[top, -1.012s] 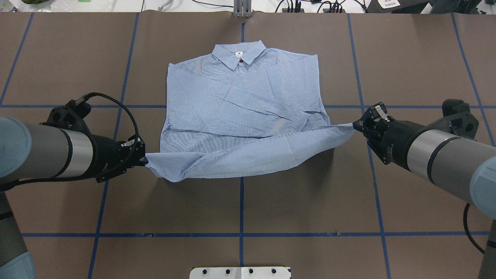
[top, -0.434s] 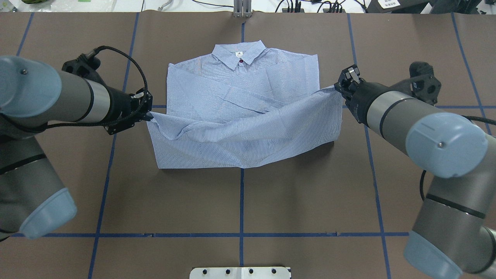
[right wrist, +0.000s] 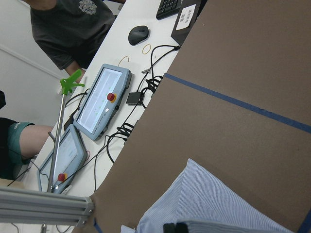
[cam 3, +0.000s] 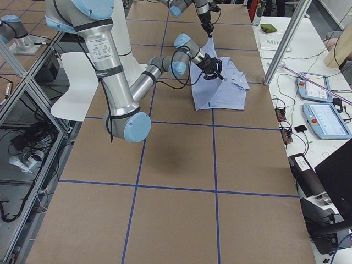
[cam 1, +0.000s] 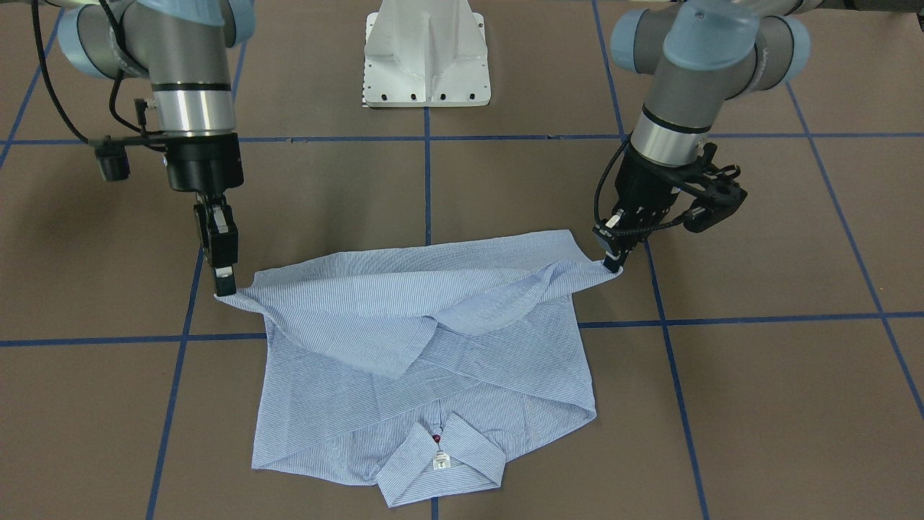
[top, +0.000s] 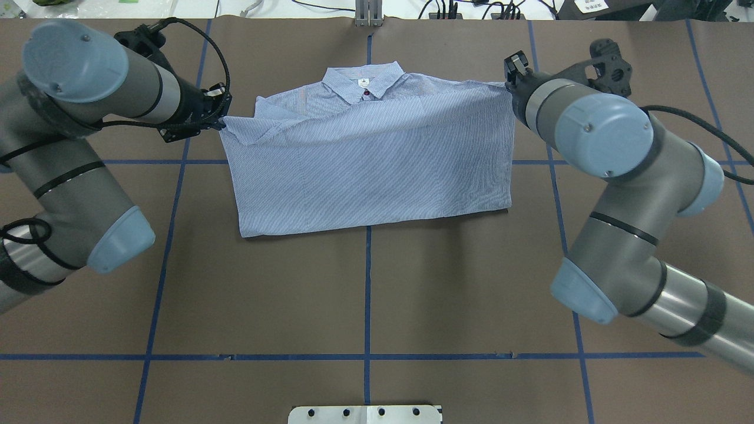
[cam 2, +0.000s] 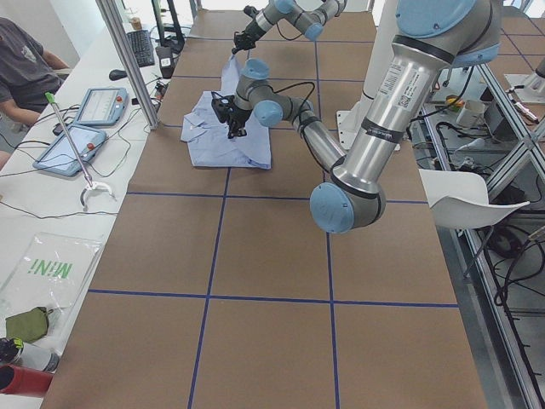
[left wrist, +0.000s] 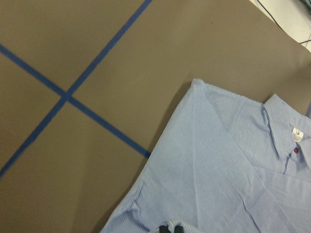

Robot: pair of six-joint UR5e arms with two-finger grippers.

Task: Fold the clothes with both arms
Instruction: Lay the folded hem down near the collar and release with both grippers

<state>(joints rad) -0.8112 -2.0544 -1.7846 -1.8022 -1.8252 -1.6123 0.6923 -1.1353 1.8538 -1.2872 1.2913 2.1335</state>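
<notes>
Blue-striped shirt point(top: 371, 171) upper centre of overhead view, on brown table point(top: 365, 294), hem doubled toward collar point(top: 363, 82). Left gripper point(top: 221, 122) pinches hem corner, shirt's left edge; right gripper point(top: 510, 82) pinches opposite corner, upper right.

- A robotics lab; a grey metal left arm point(top: 118, 82) and right arm point(top: 618, 235) work by a white pedestal base point(cam 1: 427, 54);
- the table point(top: 265, 294) is covered in brown paper, gridded with blue tape point(top: 366, 306);
- along its far edge stand an aluminium post point(cam 2: 128, 64), teach pendants point(right wrist: 102, 102) each with a red stop button point(right wrist: 111, 97), tangled cables point(right wrist: 119, 133), a keyboard point(cam 2: 140, 48) and a mouse point(right wrist: 138, 35);
- an operator point(cam 2: 21, 64) is at that side bench.
</notes>
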